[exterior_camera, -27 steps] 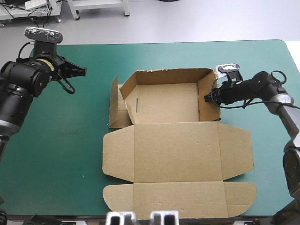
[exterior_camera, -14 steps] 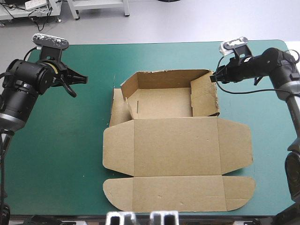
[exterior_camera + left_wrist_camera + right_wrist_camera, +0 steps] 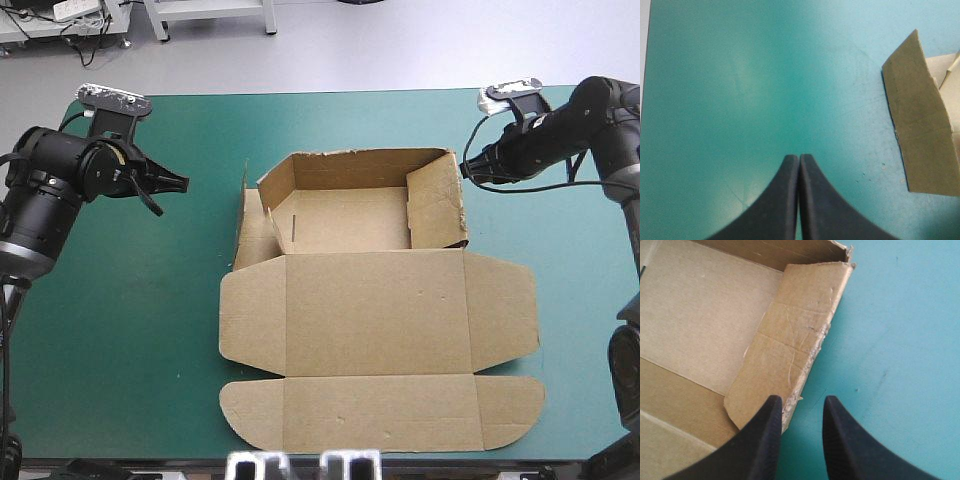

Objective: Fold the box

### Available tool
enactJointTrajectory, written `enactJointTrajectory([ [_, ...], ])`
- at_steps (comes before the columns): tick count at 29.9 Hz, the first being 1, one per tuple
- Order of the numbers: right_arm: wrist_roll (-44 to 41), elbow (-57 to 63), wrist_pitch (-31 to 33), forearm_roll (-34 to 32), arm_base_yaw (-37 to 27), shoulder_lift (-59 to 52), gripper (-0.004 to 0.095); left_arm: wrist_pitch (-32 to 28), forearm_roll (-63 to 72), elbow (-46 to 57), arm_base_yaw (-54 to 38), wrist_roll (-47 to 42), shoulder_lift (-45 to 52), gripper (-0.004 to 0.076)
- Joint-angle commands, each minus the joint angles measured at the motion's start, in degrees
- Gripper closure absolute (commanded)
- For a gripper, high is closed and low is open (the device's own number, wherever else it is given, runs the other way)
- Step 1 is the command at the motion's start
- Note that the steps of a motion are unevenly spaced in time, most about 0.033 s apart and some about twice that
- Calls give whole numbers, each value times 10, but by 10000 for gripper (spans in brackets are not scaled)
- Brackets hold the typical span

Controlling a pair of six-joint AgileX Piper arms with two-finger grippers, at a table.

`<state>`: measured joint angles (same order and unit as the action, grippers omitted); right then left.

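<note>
High view first: the box (image 3: 375,310) sits about mid-tabletop (image 3: 140,330), tray part toward the far edge and the big lid panel (image 3: 375,312) lying flat toward the near edge. The back wall (image 3: 350,166) is up. The right wall (image 3: 436,208) is up too but leans in over the tray floor, and the left flap (image 3: 248,238) is splayed outward and looks half collapsed. The left end effector (image 3: 172,183) hangs over bare cover near the far left corner, well apart from the box. The right end effector (image 3: 466,170) is just off the box's far right corner, not touching it as far as I can tell.

Left wrist view: the fingers (image 3: 785,200) are pressed together into one point with nothing in them and only teal-green cover underneath. The edge of the left flap shows ahead and off to one side.

Right wrist view: the fingers (image 3: 757,440) stand a little apart with a narrow gap, and I see cover and the right wall's edge through it, but nothing is gripped. The ragged edge of the right wall is right next to one finger, in view between the two.

My read is we're mid side-walls, and neither one is tucked yet. The next move probably needs the right one to reach in so that wall edge sits in the gap, then pinch and stand it straight. The left has to open up and come in toward the flopped flap. The board looks soft and torn at that edge, so go gentle on the squeeze.
</note>
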<state>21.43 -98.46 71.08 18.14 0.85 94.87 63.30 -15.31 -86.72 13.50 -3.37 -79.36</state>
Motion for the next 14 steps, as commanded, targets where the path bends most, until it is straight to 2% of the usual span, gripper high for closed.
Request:
enactJointTrajectory([
  [1, -2, -16, 7, 11, -1, 12, 655, -12, -7, -18, 1, 2, 18, 732],
  [5, 11, -16, 7, 56, -1, 55, 655, -1, -7, -18, 1, 7, 18, 732],
  [10, 11, -16, 7, 62, -1, 108, 625, 11, -9, -18, 1, 13, 18, 732],
  [14, 11, -16, 7, 97, -1, 142, 620, 11, -9, -18, 1, 13, 18, 732],
])
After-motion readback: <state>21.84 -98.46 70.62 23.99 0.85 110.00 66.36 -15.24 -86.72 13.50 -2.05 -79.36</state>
